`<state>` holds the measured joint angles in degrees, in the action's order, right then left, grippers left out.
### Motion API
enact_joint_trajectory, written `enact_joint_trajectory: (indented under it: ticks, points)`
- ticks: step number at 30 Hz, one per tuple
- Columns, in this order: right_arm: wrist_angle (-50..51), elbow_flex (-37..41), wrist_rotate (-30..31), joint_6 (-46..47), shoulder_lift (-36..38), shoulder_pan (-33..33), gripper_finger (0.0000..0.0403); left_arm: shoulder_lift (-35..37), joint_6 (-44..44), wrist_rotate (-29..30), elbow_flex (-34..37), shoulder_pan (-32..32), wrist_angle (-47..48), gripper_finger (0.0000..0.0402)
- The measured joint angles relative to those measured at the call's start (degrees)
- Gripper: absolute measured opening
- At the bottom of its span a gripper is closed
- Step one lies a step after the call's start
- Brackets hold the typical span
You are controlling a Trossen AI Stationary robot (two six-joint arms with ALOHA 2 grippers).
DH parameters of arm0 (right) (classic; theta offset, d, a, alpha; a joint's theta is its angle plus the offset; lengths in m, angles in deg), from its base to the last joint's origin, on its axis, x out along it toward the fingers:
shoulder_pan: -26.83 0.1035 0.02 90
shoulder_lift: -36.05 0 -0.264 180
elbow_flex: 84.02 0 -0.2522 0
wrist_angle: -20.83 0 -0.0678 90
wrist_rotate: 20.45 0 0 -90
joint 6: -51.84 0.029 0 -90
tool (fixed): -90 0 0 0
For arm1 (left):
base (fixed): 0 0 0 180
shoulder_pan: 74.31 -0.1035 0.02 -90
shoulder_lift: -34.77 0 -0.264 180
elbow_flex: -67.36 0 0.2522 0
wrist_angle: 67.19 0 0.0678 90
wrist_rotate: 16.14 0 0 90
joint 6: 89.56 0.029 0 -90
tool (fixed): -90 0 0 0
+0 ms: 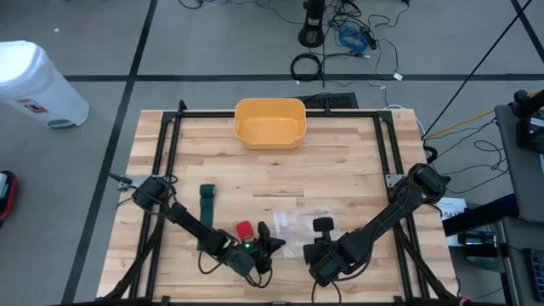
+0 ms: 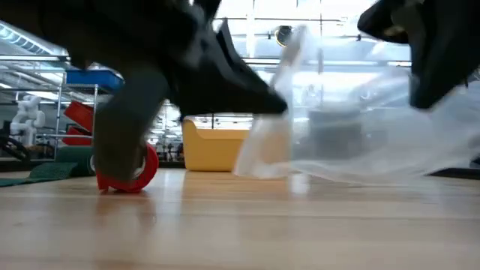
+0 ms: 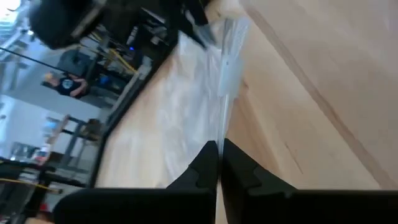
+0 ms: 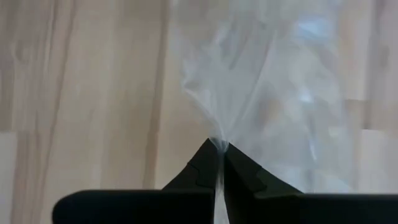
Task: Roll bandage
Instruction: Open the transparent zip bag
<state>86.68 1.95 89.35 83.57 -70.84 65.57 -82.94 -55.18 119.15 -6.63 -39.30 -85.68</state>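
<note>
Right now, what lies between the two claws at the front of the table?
A clear plastic bag spans between the left claw and right claw; each is shut on an edge, as both wrist views show.

Surface: light wooden table of butcher-block planks, with a black frame along its edges.
Far edge, middle: 1 yellow bin stands on the wood.
Left of centre: 1 dark green bandage lies flat as a strip.
Near edge, middle: 1 red roll rests on the wood.
Right of the red roll: 1 clear plastic bag, crumpled, partly lying on the table.
</note>
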Motion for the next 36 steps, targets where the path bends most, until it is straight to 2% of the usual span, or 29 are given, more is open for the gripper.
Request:
enact_joint_trajectory:
  ticks: [5,8,13,18,22,24,28,32,36]
  points:
    - [0.1,0.0,5.7,2.1,4.8,1.4,0.0034,6.2,-1.0,0.9,0.0,1.4,0.4,0.0005]
    - [-0.1,0.0,9.3,2.1,8.6,2.4,0.0058,11.5,-6.0,0.6,0.0,1.5,3.2,0.0005]
    - [-4.0,0.0,15.8,0.8,15.2,2.7,0.01,20.2,-13.7,-3.4,-0.1,0.3,11.4,0.0004]
    - [-11.9,0.0,20.5,-8.5,18.6,3.0,0.0132,26.9,-14.5,-4.6,-0.1,-2.0,14.9,0.0004]
    - [-18.1,0.0,23.5,-18.2,19.3,3.0,0.0141,32.1,-15.4,-4.8,-0.1,-4.5,20.7,0.0004]
    - [-20.3,0.0,26.3,-22.0,19.3,3.0,0.0141,34.1,-18.8,-5.3,-0.1,-5.8,25.3,0.0004]
    - [-22.8,0.0,31.6,-25.5,19.3,2.6,0.0141,37.2,-29.7,-11.7,-0.1,-8.4,34.6,0.0004]
    - [-23.9,0.0,30.9,-23.7,19.0,1.2,0.0142,37.9,-35.1,-16.8,-0.1,-9.2,39.8,0.0004]
    - [-24.2,0.0,24.1,-21.4,18.6,0.0,0.0142,38.0,-35.6,-19.4,-1.4,-9.2,42.5,0.0005]
